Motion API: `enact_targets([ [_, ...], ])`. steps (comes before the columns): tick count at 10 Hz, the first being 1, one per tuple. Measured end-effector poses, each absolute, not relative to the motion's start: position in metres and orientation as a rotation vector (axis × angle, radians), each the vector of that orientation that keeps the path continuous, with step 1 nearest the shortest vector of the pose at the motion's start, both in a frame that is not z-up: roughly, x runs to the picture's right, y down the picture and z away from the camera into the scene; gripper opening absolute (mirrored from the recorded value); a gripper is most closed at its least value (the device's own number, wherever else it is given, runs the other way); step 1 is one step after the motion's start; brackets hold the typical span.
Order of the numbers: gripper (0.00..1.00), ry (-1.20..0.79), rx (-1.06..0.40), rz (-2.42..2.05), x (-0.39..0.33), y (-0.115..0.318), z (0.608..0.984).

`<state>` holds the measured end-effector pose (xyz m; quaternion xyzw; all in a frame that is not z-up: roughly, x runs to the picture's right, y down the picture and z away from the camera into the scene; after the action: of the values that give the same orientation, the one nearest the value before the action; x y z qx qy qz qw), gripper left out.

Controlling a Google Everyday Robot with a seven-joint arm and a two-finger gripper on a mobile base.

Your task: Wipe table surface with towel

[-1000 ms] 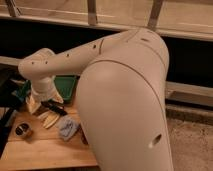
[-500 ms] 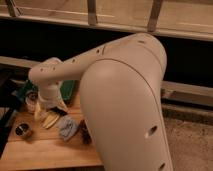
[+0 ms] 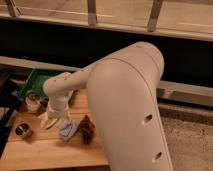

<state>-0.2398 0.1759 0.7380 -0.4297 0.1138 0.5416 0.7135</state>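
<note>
White gripper point(image 3: 56, 115) at lower left sits just up-left of the crumpled grey-blue cloth towel point(image 3: 68, 131) on the light wooden table point(image 3: 45, 156); its grip is open.

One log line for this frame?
gripper: low over light wooden table, at crumpled grey-blue cloth towel | grasp: open | beside towel: dark brown cone-shaped object

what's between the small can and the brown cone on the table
In the camera view, a yellow packet and the towel lie there; the pincer hangs just above them.
</note>
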Motion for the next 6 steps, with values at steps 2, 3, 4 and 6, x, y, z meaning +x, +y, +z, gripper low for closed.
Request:
enact_targets([
  [2,0.8,0.244,-0.967,1.224,-0.2314,0.1861,0.7489],
  [3,0.8,0.243,-0.968,1.22,-0.2333,0.1866,0.7481],
  [4,0.8,0.243,-0.97,1.219,-0.2341,0.1872,0.7477],
  [6,0.8,0.244,-0.967,1.221,-0.2322,0.1864,0.7486],
])
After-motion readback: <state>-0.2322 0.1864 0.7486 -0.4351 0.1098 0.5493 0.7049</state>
